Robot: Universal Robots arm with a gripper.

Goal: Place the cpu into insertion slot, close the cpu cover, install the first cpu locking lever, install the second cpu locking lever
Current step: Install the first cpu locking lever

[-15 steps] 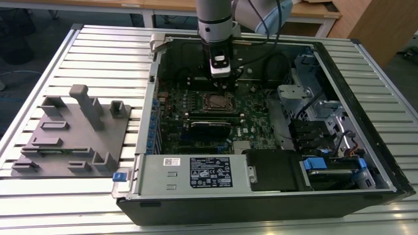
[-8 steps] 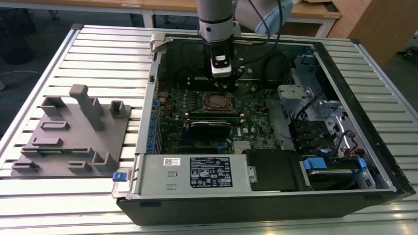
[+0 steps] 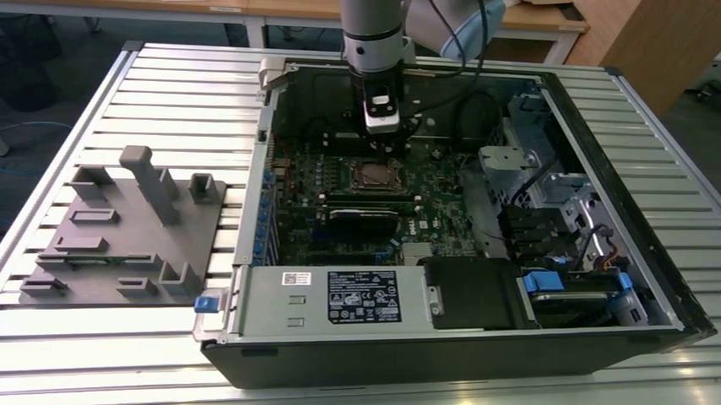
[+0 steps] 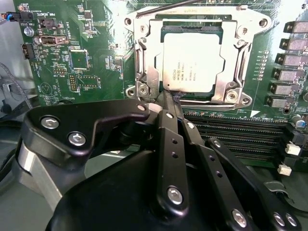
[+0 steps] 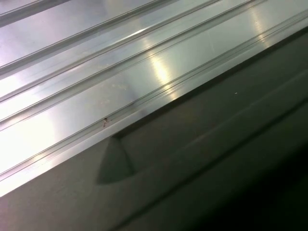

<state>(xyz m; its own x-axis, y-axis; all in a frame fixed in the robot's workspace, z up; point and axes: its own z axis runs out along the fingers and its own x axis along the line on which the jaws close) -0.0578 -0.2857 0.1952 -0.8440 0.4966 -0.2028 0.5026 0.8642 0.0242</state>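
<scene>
In the second wrist view your hand [image 4: 172, 96], fingers pressed together, touches the cpu cover [image 4: 144, 72] at the seated cpu's [image 4: 192, 60] seven o'clock corner.

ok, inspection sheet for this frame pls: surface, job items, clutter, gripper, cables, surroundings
Surface: ribbed metal table, open PC case lying on it.
Job's things: cpu seated in the insertion slot; cpu cover down around it, chip showing through its window. Locking levers: state cannot be told.
Clutter: grey fixture block on the table, at the exterior view's left of the case.
Grippers: gripper just at the socket's edge, fingertips together, holding nothing.
Cables: black cables inside the case; arm cable above.
Surroundings: wooden desks behind the table.
</scene>
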